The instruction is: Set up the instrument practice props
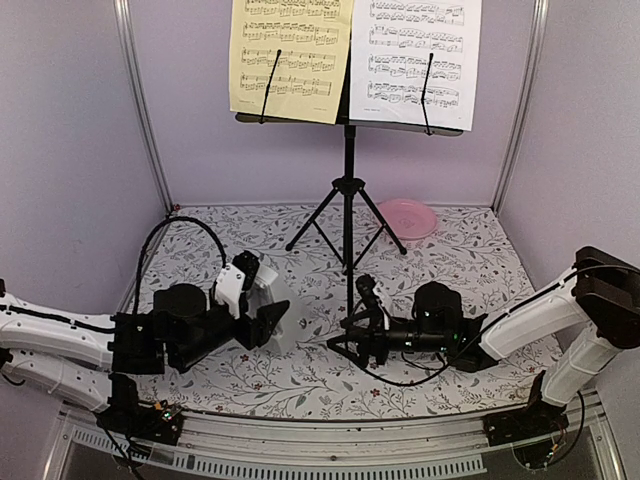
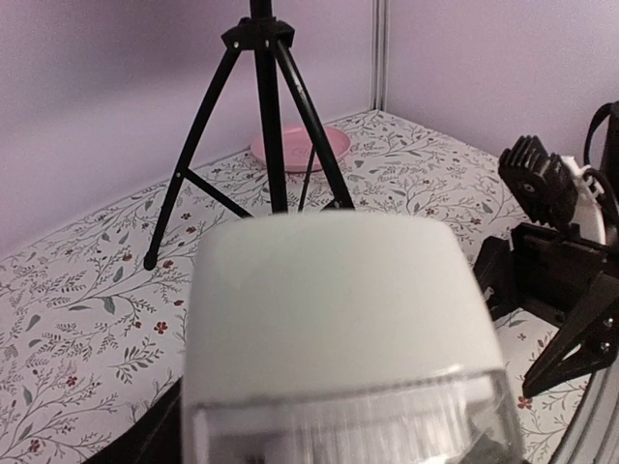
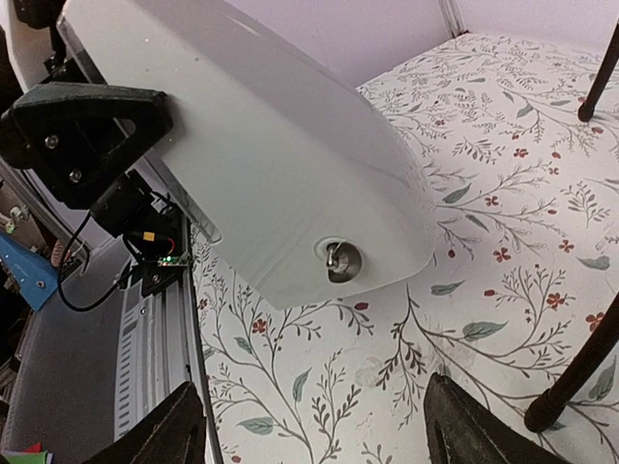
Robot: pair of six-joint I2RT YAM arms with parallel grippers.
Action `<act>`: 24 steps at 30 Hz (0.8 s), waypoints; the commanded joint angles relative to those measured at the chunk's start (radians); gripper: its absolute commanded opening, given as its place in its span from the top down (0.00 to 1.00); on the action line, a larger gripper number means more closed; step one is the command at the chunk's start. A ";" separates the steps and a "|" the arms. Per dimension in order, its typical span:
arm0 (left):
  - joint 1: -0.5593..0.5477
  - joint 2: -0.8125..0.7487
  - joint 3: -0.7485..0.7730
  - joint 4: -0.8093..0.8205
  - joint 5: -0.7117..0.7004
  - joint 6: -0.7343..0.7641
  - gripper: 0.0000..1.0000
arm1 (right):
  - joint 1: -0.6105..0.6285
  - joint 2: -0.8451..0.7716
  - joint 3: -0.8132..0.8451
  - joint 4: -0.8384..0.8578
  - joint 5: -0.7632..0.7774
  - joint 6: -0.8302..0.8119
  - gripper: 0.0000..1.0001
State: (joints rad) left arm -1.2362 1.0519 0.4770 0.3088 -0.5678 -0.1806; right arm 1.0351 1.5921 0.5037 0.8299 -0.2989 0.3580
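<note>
Pale-grey metronome [image 2: 338, 309] fills foreground; music stand [image 2: 269, 106] tripod legs behind; pink plate [image 2: 293, 143] beyond legs, near wall.

Soft, even light from above fills my booth, leaving only faint shadows on the worktop [image 1: 470, 270]. My overhead view bows the wall posts [image 1: 135, 100] at its edges. My left wrist camera blurs the metronome [image 2: 338, 319], which sits close to its lens.

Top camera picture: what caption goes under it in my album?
Left hand holds the metronome; yellow page and white page sit on the music stand.
</note>
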 commanded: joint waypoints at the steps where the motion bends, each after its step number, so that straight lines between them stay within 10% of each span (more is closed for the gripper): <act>1: -0.005 0.000 0.132 -0.019 -0.025 0.042 0.74 | 0.049 -0.021 0.096 -0.089 0.150 -0.091 0.21; 9: -0.008 0.042 0.286 -0.174 0.007 -0.044 0.77 | 0.130 0.010 0.178 -0.158 0.388 -0.247 0.21; 24: -0.214 -0.192 0.118 0.122 0.014 0.775 0.78 | 0.129 -0.101 0.014 0.046 0.115 -0.200 0.26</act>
State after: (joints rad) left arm -1.3842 0.8803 0.5838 0.2253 -0.4728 0.3035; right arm 1.1625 1.4986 0.5308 0.7952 -0.0948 0.1352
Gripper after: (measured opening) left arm 0.675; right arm 0.755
